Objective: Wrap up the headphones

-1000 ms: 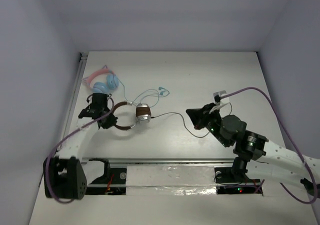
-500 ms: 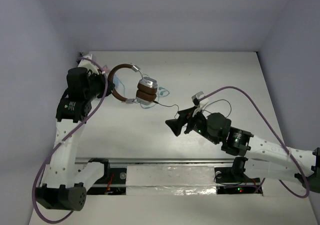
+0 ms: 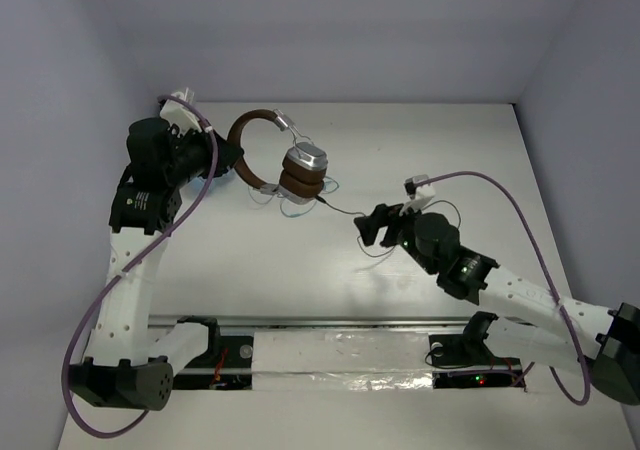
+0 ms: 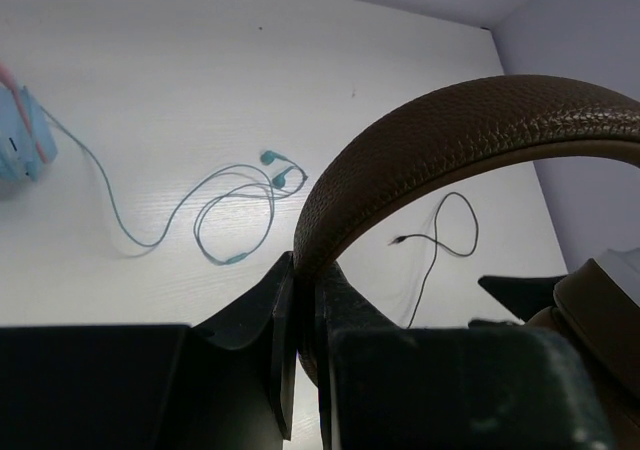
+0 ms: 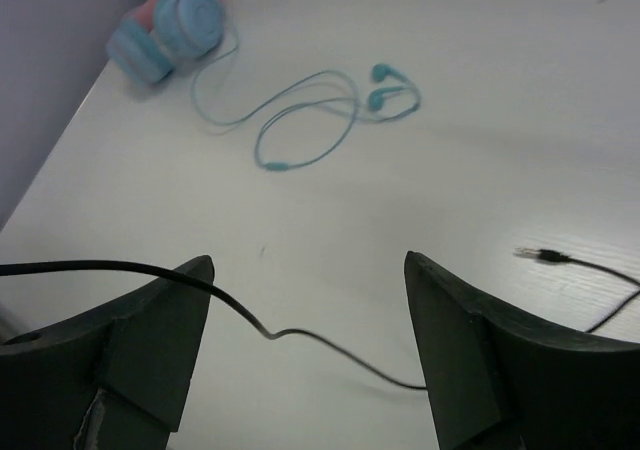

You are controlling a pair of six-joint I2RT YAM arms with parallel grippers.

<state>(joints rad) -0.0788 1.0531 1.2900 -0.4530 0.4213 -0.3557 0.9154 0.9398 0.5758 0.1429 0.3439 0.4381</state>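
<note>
Headphones (image 3: 290, 165) are now hanging in the air over the teal earbuds (image 4: 240, 205); a second ago they were lying on the tabletop (image 3: 450, 140) beside those earbuds. We are keeping the left gripper (image 4: 305, 310) clamped on the brown headband (image 4: 450, 130). We are holding the right gripper (image 5: 310, 270) spread wide, freshly opened, with the black cable (image 5: 240, 315) crossing its gap ungripped. We are judging the lift done and the winding still ahead.

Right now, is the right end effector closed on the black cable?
No, the right end effector stands wide open, and the black cable runs loose across its gap.
</note>
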